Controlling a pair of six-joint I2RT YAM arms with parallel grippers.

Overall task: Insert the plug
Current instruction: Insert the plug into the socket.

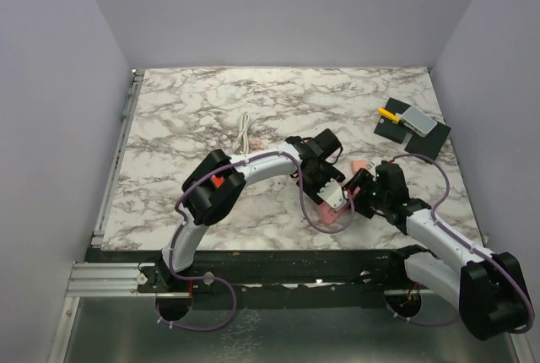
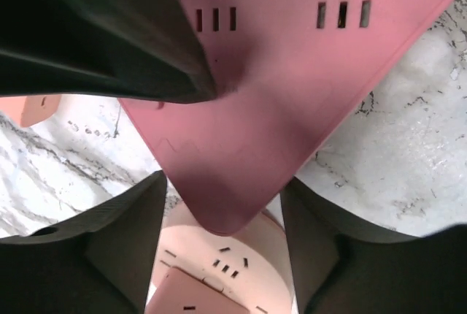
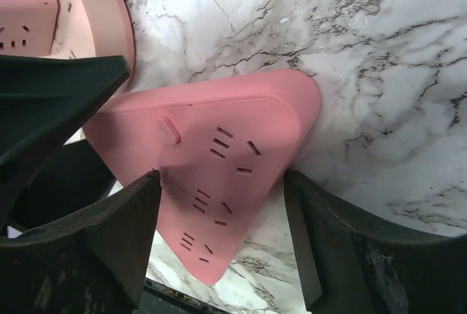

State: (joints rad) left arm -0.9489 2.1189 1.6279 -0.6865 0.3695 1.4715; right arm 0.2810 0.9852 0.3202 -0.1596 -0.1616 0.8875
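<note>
Socket strip (image 3: 219,120), pink, between jaws of left gripper (image 2: 222,182) and right gripper (image 3: 221,175)

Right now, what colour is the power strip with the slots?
Pink. The power strip shows best in the right wrist view.

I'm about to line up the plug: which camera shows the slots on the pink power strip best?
The right wrist view: the power strip lies face-up there, with most slot groups plain to see. The left wrist view shows one corner close up, with a few slots. The top view gives only a pink sliver.
</note>
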